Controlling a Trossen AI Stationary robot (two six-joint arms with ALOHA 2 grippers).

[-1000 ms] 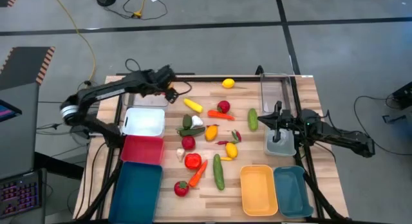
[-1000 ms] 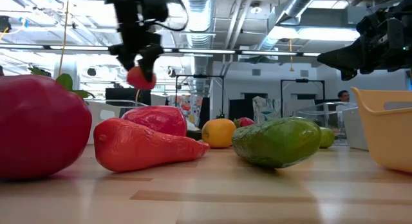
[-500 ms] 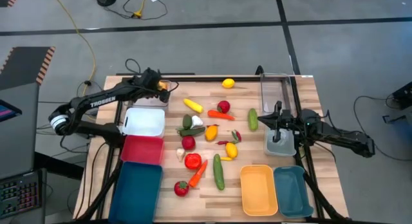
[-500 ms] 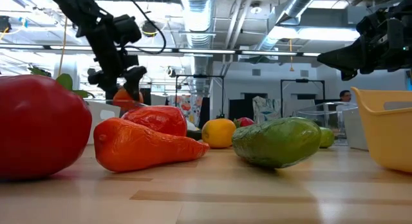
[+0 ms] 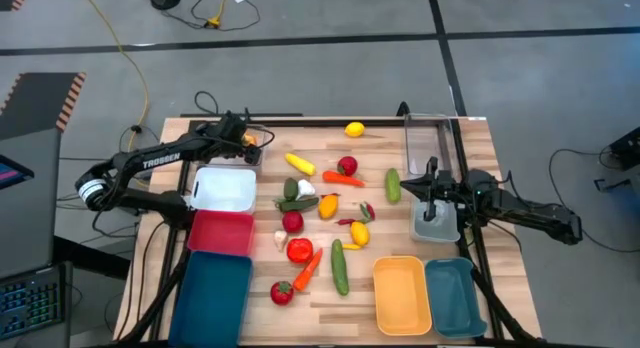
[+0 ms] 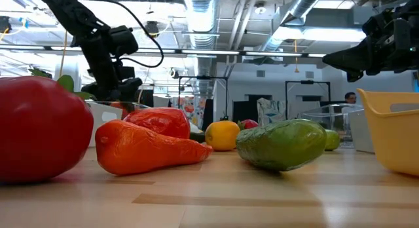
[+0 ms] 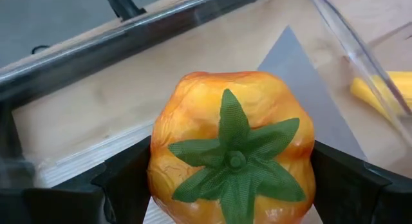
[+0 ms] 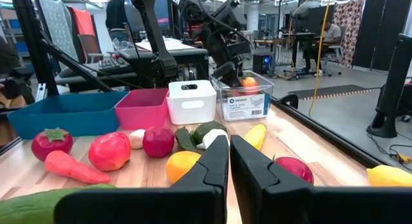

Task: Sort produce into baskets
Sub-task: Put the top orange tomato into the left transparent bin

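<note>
My left gripper (image 5: pixel 246 140) reaches down into the clear basket (image 5: pixel 236 151) at the table's far left corner, shut on an orange tomato (image 7: pixel 232 140) with a green calyx. The right wrist view shows that tomato (image 8: pixel 248 82) at the basket's rim. My right gripper (image 5: pixel 432 184) waits shut over a clear basket (image 5: pixel 436 226) at the right side. Loose produce lies in the table's middle: a lemon (image 5: pixel 354 129), a carrot (image 5: pixel 343 178), cucumbers (image 5: pixel 340 266) and a red tomato (image 5: pixel 299 250). My left gripper pinches the orange tomato between its two fingers (image 7: pixel 122 182), one on each opposite side (image 7: pixel 161 176) of the fruit. The fingers slant down from the table's left. The calyx faces back toward the wrist. Whether the tomato touches the basket's floor I cannot tell.
Along the left edge stand a white basket (image 5: pixel 223 188), a pink-red one (image 5: pixel 220 231) and a dark teal one (image 5: pixel 212 293). An orange-yellow basket (image 5: pixel 402 295) and a teal one (image 5: pixel 455 296) stand at the near right, and a clear one (image 5: pixel 428 138) at the far right.
My left gripper has come down and toward the table's left edge with the orange tomato, from well above the table into the clear basket. It has stayed shut on the tomato.
</note>
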